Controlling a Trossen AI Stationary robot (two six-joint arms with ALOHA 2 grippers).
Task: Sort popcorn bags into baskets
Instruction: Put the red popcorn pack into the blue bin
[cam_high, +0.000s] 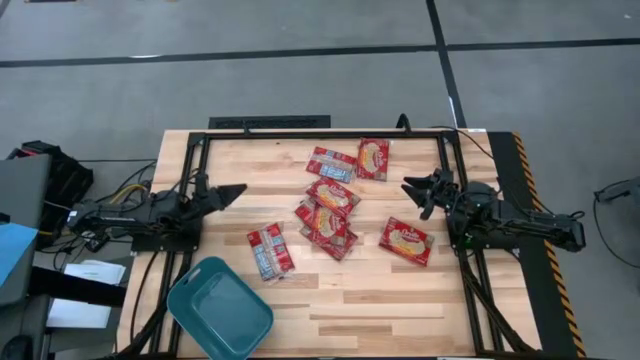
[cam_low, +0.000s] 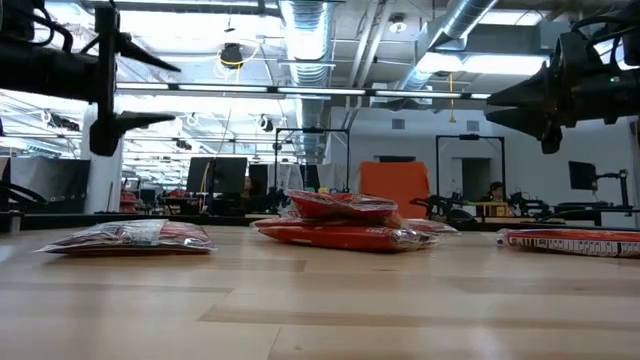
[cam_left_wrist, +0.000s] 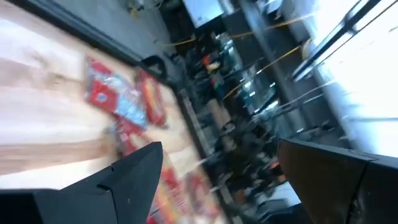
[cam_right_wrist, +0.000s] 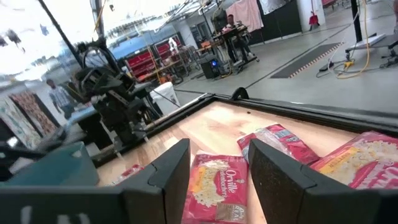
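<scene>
Several red popcorn bags lie flat on the wooden table: a cluster (cam_high: 328, 208) in the middle, two near the far edge (cam_high: 372, 158), one (cam_high: 406, 240) to the right and one (cam_high: 270, 250) to the left. The teal basket (cam_high: 218, 308) sits at the near left corner. My left gripper (cam_high: 238, 190) hovers open above the table's left side, pointing toward the cluster. My right gripper (cam_high: 412, 194) hovers open on the right side, just beyond the right-hand bag. In the right wrist view one bag (cam_right_wrist: 217, 186) shows beneath the open fingers (cam_right_wrist: 219, 143). In the low view both arms hang well above the bags (cam_low: 340, 222).
A black metal frame (cam_high: 320, 133) runs along the table's far edge and down both sides. Bare wood lies along the near edge to the right of the basket. Cables and equipment sit beyond the table's left side (cam_high: 50, 200). My left arm (cam_right_wrist: 115, 106) shows across the table in the right wrist view.
</scene>
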